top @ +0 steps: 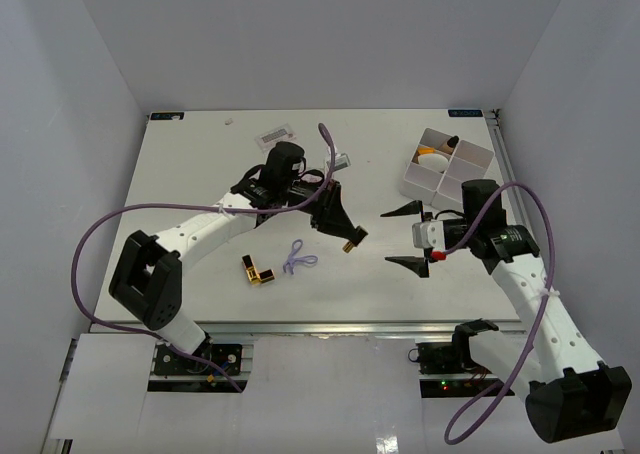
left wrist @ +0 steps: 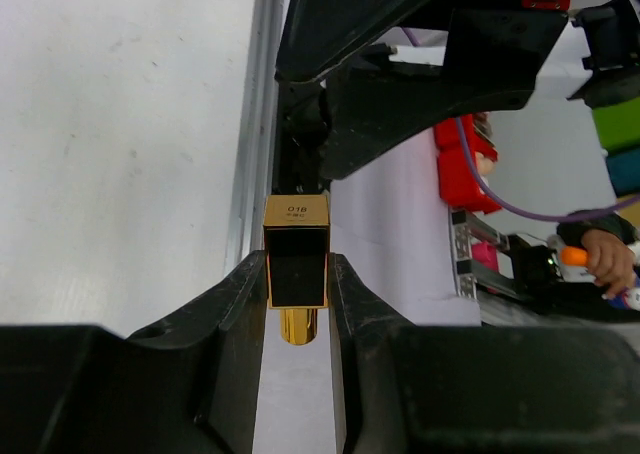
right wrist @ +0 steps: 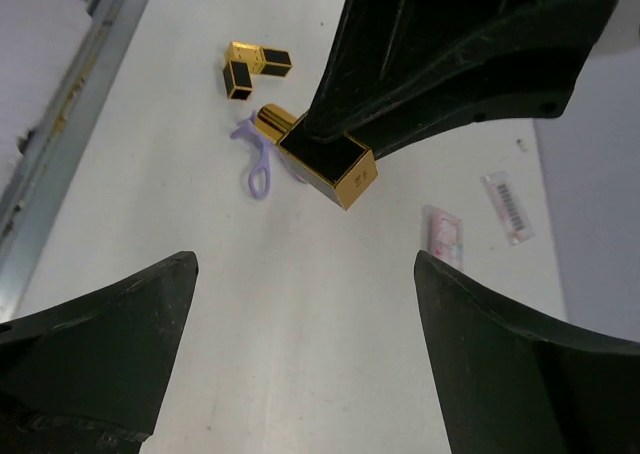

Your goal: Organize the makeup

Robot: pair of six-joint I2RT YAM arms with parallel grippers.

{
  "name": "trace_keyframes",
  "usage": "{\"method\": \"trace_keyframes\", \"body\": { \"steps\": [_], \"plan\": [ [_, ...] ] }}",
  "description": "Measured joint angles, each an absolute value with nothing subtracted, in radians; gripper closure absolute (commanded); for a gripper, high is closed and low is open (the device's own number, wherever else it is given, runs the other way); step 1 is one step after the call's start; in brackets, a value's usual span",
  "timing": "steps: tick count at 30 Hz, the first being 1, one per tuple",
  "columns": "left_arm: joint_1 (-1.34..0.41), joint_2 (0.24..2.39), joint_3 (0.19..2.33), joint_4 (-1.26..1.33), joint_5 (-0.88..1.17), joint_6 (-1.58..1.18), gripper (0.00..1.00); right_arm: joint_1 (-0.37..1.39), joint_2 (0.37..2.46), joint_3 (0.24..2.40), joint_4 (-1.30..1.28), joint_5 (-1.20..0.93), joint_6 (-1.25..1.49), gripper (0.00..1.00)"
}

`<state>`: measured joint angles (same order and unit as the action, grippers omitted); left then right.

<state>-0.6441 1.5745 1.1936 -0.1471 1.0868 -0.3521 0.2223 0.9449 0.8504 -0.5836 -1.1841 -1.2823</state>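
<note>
A gold-and-black lipstick tube (left wrist: 296, 264) is clamped between the jaws of the left gripper (top: 343, 232), over the middle of the table (top: 200, 164). Its long axis is aligned with the fingers, the square labelled end turned towards the right gripper (top: 386, 238), whose jaws are spread wide with nothing between them. Two more tubes (top: 258, 271) are seen lying on the table, apparently touching in an L.

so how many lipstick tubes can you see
3: one lipstick in the left end effector, two together on the table by a purple loop. The tray may hide more.
</note>
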Motion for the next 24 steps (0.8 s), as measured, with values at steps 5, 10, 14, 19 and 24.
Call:
{"method": "trace_keyframes", "body": {
  "steps": [5,10,14,19,24],
  "plan": [
    [-0.658,1.638,1.193,-0.212,1.172,-0.313,0.89,0.251,0.916,0.842,-0.715,-1.117,-1.586,0.05],
    [-0.697,1.684,1.193,-0.290,1.206,-0.263,0.88,0.278,0.952,0.848,-0.815,-1.100,-1.741,0.13],
    [-0.721,1.695,1.207,-0.342,1.223,-0.226,0.88,0.327,0.982,0.867,-0.882,-1.100,-1.804,0.18],
    [-0.739,1.709,1.240,-0.377,1.226,-0.192,0.88,0.375,1.019,0.876,-0.930,-1.103,-1.825,0.25],
    [-0.745,1.714,1.246,-0.399,1.227,-0.173,0.88,0.398,1.038,0.881,-0.947,-1.105,-1.824,0.33]
  ]
}}
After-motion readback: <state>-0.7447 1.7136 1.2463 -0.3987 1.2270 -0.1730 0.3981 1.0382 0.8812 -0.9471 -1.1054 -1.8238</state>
